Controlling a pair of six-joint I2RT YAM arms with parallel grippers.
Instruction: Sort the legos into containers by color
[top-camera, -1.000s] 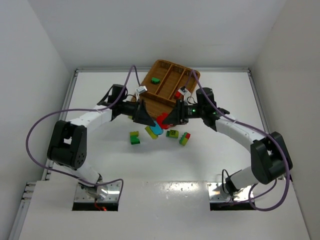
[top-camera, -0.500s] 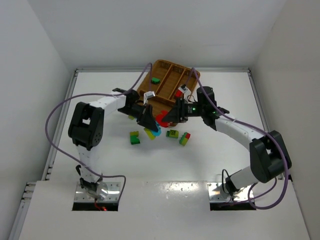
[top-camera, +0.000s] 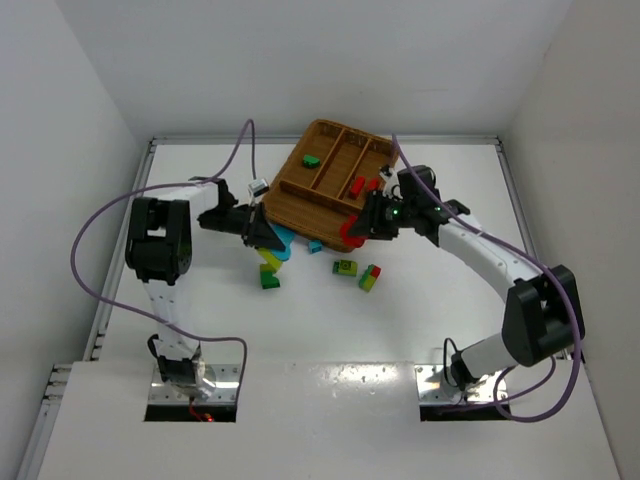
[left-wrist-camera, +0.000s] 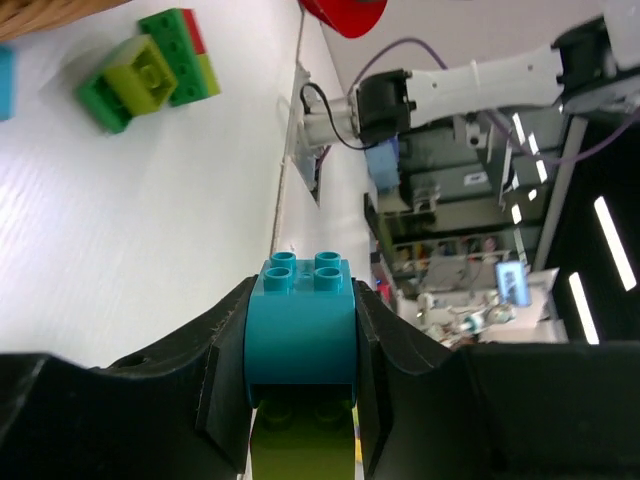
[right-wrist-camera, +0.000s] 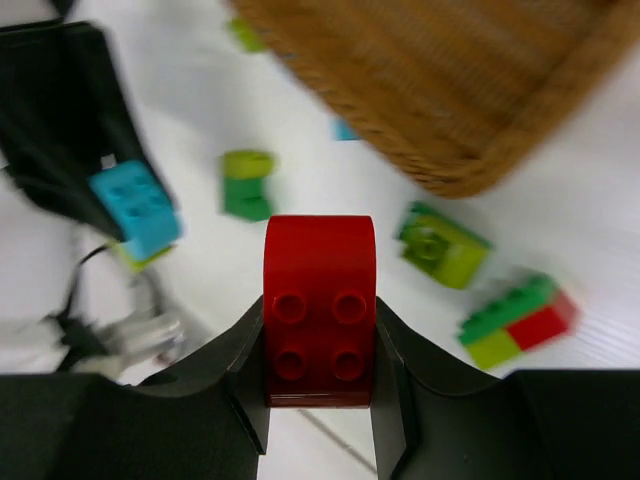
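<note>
The brown wicker tray (top-camera: 300, 195) stands at the back centre with a green lego (top-camera: 310, 160) and two red legos (top-camera: 357, 185) in its compartments. My left gripper (top-camera: 270, 237) is shut on a light blue lego (left-wrist-camera: 300, 325) with a lime lego (left-wrist-camera: 303, 440) stuck under it, just left of the tray's near corner. My right gripper (top-camera: 354, 228) is shut on a red lego (right-wrist-camera: 320, 300), held above the table by the tray's near edge (right-wrist-camera: 450, 90). Loose legos lie below the tray: a green and lime one (top-camera: 270, 278), a lime-green one (top-camera: 346, 267) and a green, red and lime one (top-camera: 370, 276).
A small blue lego (top-camera: 314, 246) lies against the tray's near edge. White walls close the table on the left, back and right. The left arm's purple cable (top-camera: 120, 215) loops over the left side of the table.
The two grippers, close together a second ago, have parted. My left gripper drew back left with the blue and lime legos. My right gripper moved right towards the tray with the red lego.
</note>
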